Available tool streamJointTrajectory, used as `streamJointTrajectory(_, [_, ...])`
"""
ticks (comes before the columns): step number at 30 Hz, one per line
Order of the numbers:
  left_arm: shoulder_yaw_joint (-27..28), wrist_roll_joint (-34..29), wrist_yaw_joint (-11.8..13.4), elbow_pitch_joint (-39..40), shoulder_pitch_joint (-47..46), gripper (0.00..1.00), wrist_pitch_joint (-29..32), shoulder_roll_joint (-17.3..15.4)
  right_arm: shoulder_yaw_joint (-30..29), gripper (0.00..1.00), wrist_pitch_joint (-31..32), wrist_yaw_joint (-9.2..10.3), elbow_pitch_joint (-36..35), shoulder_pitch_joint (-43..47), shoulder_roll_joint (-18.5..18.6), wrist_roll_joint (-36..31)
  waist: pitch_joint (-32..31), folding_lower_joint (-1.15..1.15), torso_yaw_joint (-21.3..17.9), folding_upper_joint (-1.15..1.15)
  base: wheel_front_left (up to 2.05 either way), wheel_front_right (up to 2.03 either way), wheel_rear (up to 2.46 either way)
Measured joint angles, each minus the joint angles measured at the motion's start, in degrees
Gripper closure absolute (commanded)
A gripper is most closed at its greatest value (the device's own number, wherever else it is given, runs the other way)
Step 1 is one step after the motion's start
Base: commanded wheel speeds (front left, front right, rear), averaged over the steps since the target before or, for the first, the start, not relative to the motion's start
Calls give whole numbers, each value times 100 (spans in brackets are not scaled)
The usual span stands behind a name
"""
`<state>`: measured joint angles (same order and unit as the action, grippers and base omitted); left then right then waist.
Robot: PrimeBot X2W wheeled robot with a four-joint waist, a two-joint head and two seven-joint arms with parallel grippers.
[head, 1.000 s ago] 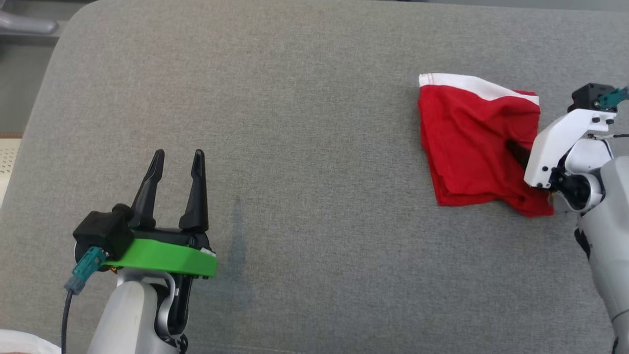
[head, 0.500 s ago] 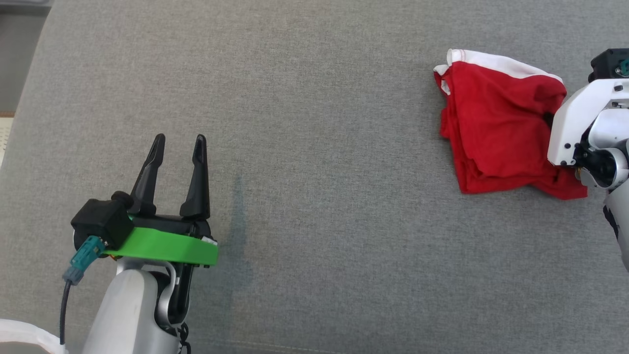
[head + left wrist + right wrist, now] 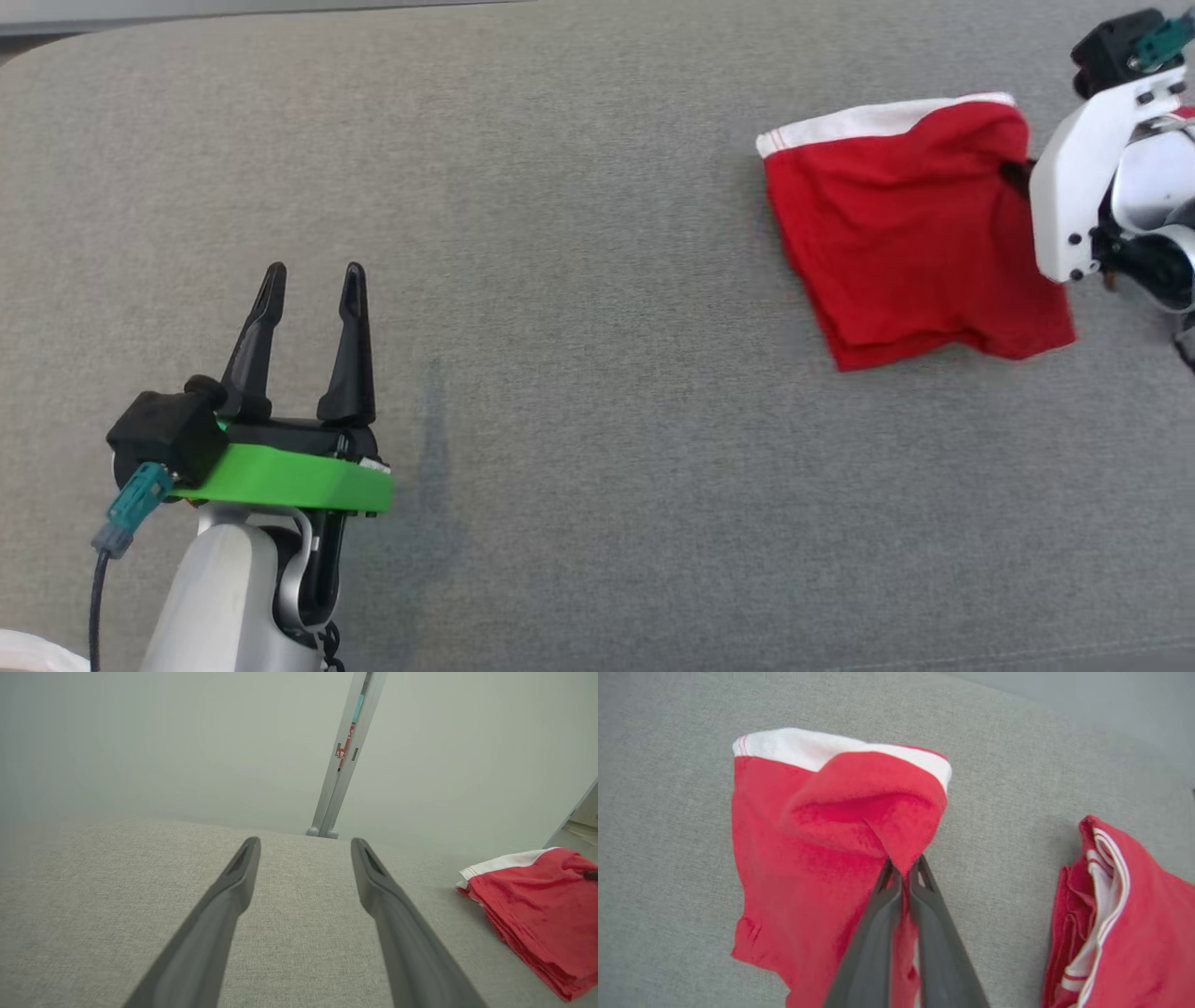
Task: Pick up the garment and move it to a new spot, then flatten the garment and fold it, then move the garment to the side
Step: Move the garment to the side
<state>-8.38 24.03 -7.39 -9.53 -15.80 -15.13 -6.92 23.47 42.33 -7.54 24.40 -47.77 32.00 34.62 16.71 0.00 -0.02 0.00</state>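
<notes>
- Evidently we were on the last step, shifting the garment (image 3: 915,233) to the side. It hung folded over the far right of the cloth-covered desk (image 3: 597,373), well apart from our left claw (image 3: 313,271).
- Our right claw (image 3: 903,863) was pinched tight on a peak of red cloth at the garment's right edge, near the band.
- We judged that a grip at one edge suited lifting the folded stack and carrying it over the desk without spilling the layers.
- At the fingertips the cloth rose into a small tent while the rest was lifted with it, so its weight seemed to hang from the claw.
- Our left claw hovered over bare desk at the lower left, jaws fully open and holding nothing. We read it as parked out of the way, since one arm looked enough for this move.
- The garment was bright red, with a white waistband (image 3: 878,119) along its far edge.
- It was folded into a rough rectangle, and the left wrist view showed several layers stacked at its edge. The near edge was uneven, with one corner poking out.
- Near it in the right wrist view lay a second folded red piece (image 3: 1125,914) with white trim, not touching it. We took that for the side pile.
</notes>
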Motion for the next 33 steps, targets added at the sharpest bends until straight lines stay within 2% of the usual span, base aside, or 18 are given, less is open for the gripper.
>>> streamJointTrajectory(5, [-14,-34,0,93,-15,0,0,-38,213,100,-2,0,-211,-283,519,-96,-22,0,-447,0,0,0,0])
streamJointTrajectory(9, [-141,-35,0,134,-157,0,1,-53,204,100,-348,0,-99,-447,812,-260,81,0,-718,0,0,0,0])
streamJointTrajectory(23, [-427,-38,0,303,-565,0,0,-498,-101,100,-1838,0,761,-758,1634,-1034,1019,0,-959,0,0,0,0])
streamJointTrajectory(24, [-480,-38,0,353,-654,0,0,-526,-162,100,-2125,0,881,-716,1718,-1200,1173,0,-960,0,0,0,0])
streamJointTrajectory(28, [-577,-41,0,411,-750,0,0,-606,-457,100,-2536,-1,1228,-644,1763,-1605,1428,0,-945,0,0,0,0])
streamJointTrajectory(33, [-625,-46,0,422,-799,0,1,-719,-1267,100,-2932,-1,1846,-537,1461,-2107,1667,0,-896,0,0,0,0])
